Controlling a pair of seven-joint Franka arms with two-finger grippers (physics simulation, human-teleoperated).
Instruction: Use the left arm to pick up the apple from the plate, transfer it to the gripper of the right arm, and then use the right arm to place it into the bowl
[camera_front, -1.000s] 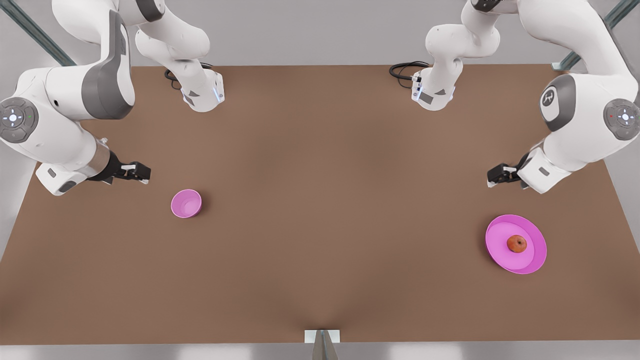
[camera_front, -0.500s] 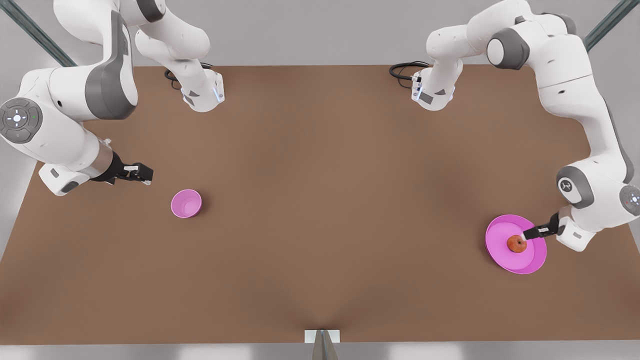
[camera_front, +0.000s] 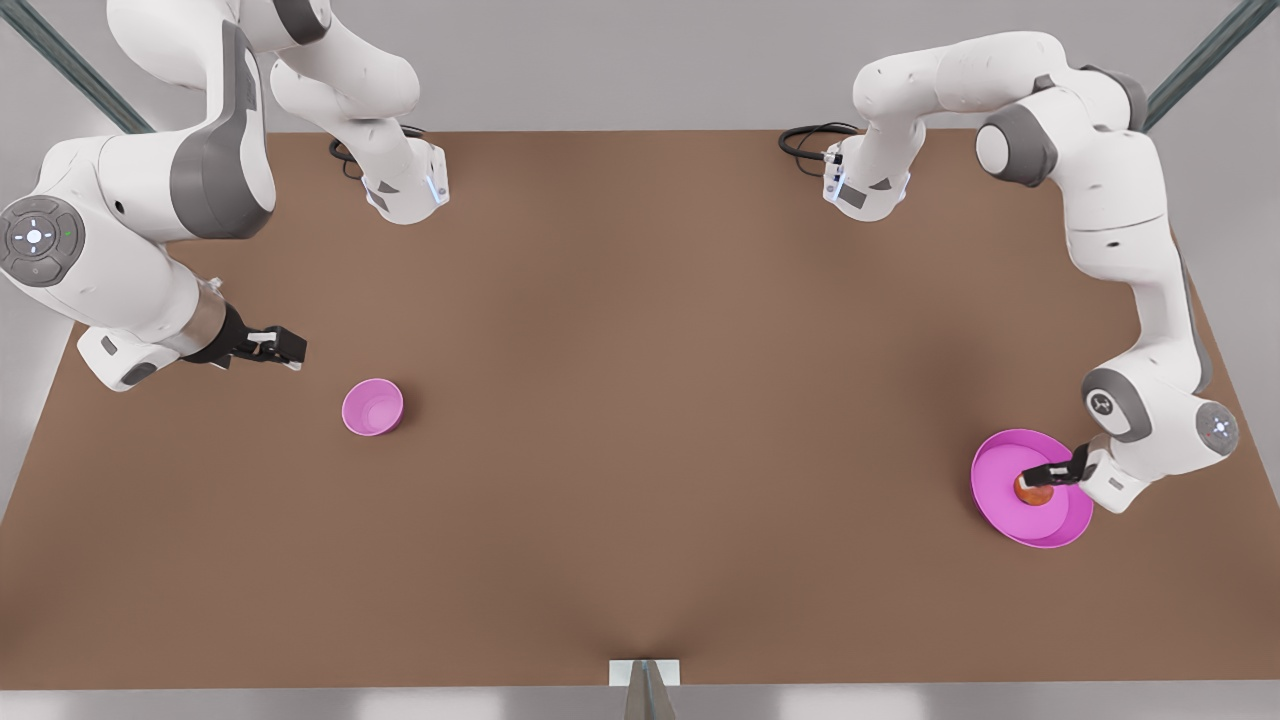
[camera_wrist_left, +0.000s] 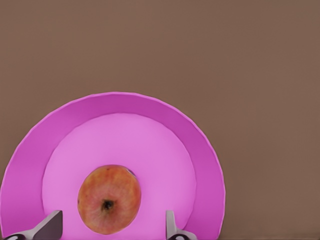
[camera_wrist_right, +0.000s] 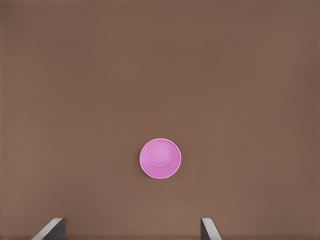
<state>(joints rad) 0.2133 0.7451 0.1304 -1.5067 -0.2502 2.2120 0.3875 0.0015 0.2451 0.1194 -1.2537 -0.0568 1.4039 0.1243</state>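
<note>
Left gripper (camera_front: 1040, 473): low over the apple (camera_front: 1033, 492), fingers (camera_wrist_left: 50, 227) spread either side of it, not yet pinching; placed for a top grasp.
Apple: near the middle of the plate (camera_front: 995, 460), by the surface's (camera_front: 640, 400) right edge in the front view.
Right gripper (camera_front: 285, 345): waits near the left edge, fingers (camera_wrist_right: 52, 227) spread, beside the bowl (camera_front: 372, 407).
Room: open surface lies between the arms, probably good for the handover.

A brown table (camera_front: 640, 400) carries the plate (camera_front: 1000, 520) and the bowl (camera_front: 372, 408).
</note>
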